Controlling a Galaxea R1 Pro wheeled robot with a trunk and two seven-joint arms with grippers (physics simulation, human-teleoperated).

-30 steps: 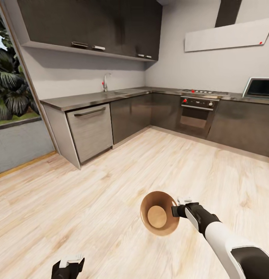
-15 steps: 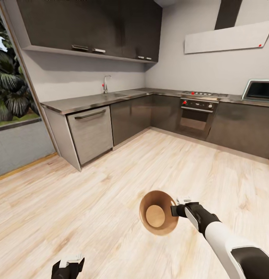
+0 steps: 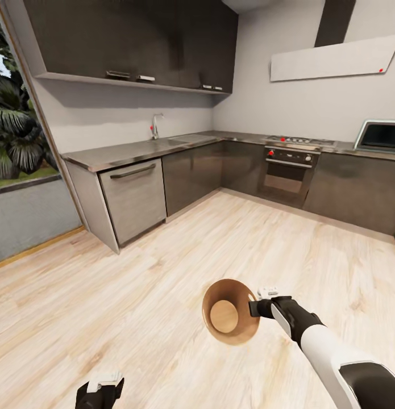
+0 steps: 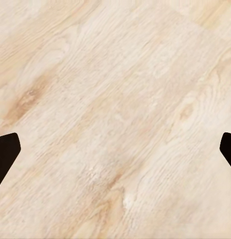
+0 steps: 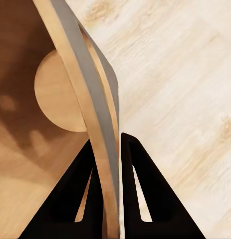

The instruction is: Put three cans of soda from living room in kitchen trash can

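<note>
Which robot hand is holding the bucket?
The right gripper: its fingers pinch the tash can rim. The left gripper hangs open, holding nothing.

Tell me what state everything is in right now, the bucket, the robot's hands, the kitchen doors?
tash can: empty, held off the floor by its rim.
right gripper: shut on the rim.
left gripper: open, holding nothing.
oven: door closed.
dishwasher: closed.

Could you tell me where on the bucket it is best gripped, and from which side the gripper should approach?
Grip the thin rim wall of the bucket, one finger inside and one outside, coming in from its open mouth. The body looks too wide to span, but the wall is slim. The right gripper is shut on it just so; the left gripper is open above the wood floor.
</note>
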